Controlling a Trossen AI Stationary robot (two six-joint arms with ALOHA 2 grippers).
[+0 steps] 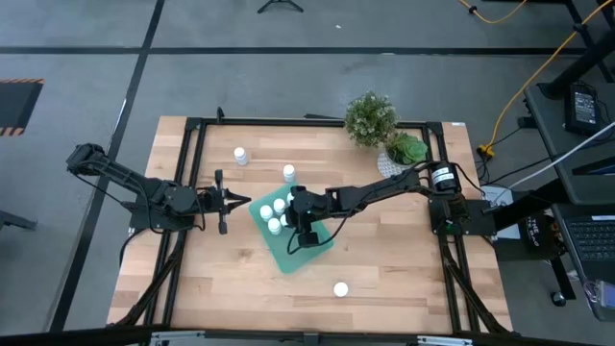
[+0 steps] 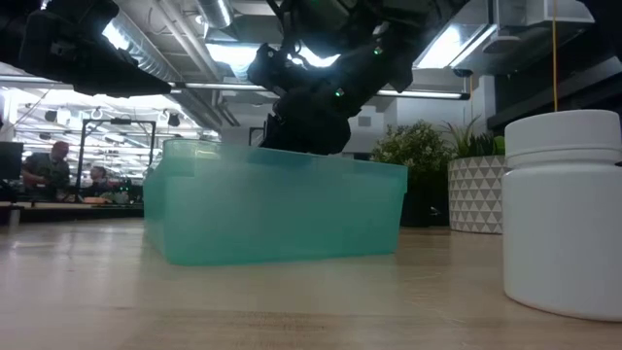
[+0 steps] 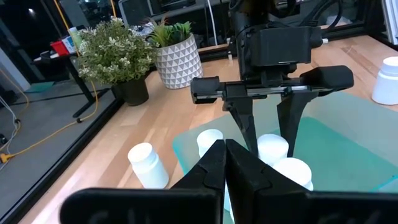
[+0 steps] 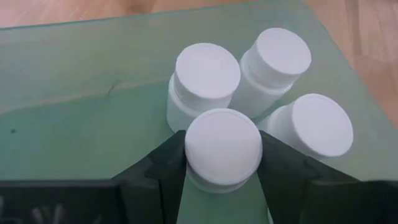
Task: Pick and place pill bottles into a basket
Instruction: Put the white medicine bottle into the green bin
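Note:
The teal basket (image 1: 312, 252) lies mid-table. Four white pill bottles (image 4: 207, 73) stand in it in a cluster. My right gripper (image 4: 222, 155) reaches down into the basket and has its fingers around another pill bottle (image 4: 222, 144) beside that cluster. It also shows in the left wrist view (image 3: 268, 140). My left gripper (image 1: 235, 200) is shut and empty, level just left of the basket. Loose bottles stand on the table at the far left (image 1: 240, 154), behind the basket (image 1: 288, 173) and near the front edge (image 1: 341, 288). My right gripper has the bottle at its cap and neck (image 4: 186, 163) between its two fingers, one on either side. The fingers (image 3: 247, 127) come from above, pointing down. The bottle stands upright inside the basket; whether its base rests on the basket floor I cannot tell.
A bushy plant (image 1: 370, 117) and a white patterned pot with a green plant (image 1: 404, 152) stand at the table's far right. The loose front bottle fills the right of the low view (image 2: 564, 214). People sit in the room beyond (image 2: 58, 160).

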